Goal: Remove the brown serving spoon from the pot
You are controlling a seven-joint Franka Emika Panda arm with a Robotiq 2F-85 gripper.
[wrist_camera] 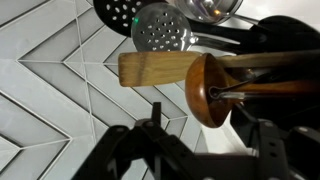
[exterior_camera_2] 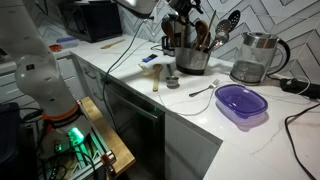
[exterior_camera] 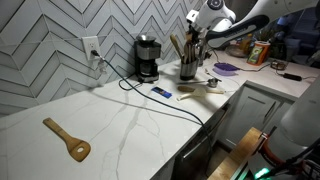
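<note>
Only the wrist view shows the claw spread wide and holding nothing, with the brown serving spoon just ahead of its fingers, beside a wooden spatula and 2 perforated spoons. In both exterior views the pot, crowded with utensils, stands directly under the claw. An exterior view adds a black coffee maker near it.

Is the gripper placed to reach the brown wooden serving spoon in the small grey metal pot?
Likely yes: the gripper hangs directly over the pot; the spoon shows unobstructed ahead, a wooden spatula close beside.
</note>
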